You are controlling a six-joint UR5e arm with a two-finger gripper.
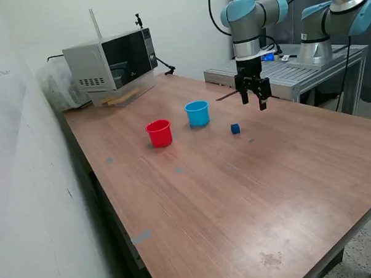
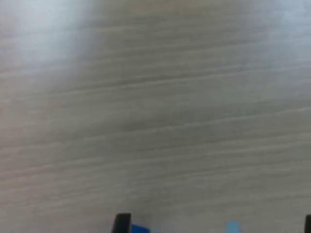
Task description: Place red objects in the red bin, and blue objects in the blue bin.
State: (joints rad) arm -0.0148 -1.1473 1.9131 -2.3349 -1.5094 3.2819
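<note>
In the exterior view we see the gripper point(image 1: 253, 100) hanging above the wooden table point(image 1: 249, 191), pointing straight down, its two fingers point(image 1: 244, 97) spread wide with nothing between them. It sits well above the tabletop, near the far edge.

One small dark blue cube point(image 1: 235, 129) lies on the table, below the gripper and a little toward the exterior view's left. The blue bin point(image 1: 197, 113), a light blue cup, stands upright to the exterior view's left of that cube, near it but apart. The red bin point(image 1: 159, 133), a red cup, stands upright further to the exterior view's left, just beside the blue one without touching it. We cannot see into either cup from here.

A grey microwave point(image 1: 111, 60) rests at the far corner of the table.

The wrist view is blurred: mostly wood grain, with a dark fingertip point(image 2: 121, 223) at the edge and a sliver of the blue cube point(image 2: 140, 228) just beside it.
</note>
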